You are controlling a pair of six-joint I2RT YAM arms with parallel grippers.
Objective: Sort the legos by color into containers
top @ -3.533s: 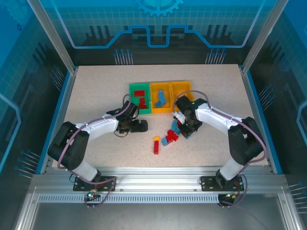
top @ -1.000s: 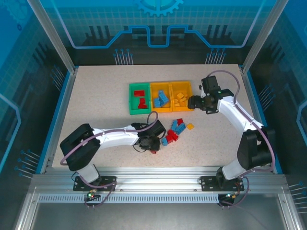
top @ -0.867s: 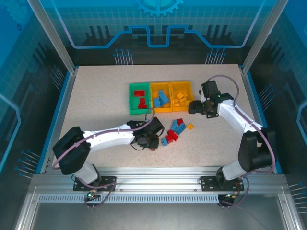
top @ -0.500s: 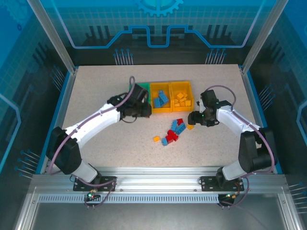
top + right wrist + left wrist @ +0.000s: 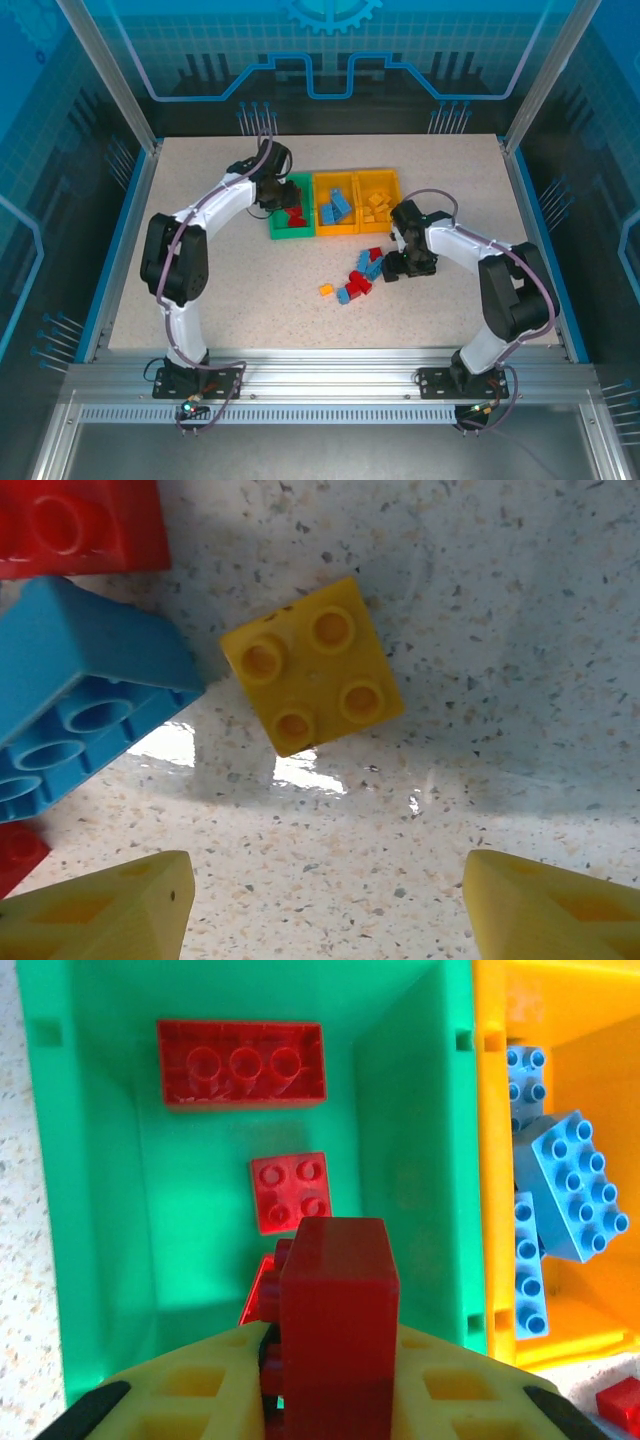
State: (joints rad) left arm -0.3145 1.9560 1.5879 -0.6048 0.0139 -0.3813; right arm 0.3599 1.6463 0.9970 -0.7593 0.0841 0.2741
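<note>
A small yellow brick (image 5: 312, 680) lies studs up on the speckled table (image 5: 500, 630), turned at an angle. Just to its left a blue brick (image 5: 85, 695) lies with its hollow underside showing, one corner almost touching the yellow one. A red brick (image 5: 75, 525) sits at the top left, and another red piece (image 5: 18, 852) shows at the left edge. The right gripper (image 5: 325, 910) has its yellow fingers (image 5: 110, 910) spread wide, with bare table between them.

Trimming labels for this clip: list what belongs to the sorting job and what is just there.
Job: left gripper, its red brick, green bin, middle bin, right bin, right gripper, yellow brick, loose pile.
Background: table, aluminium frame.
</note>
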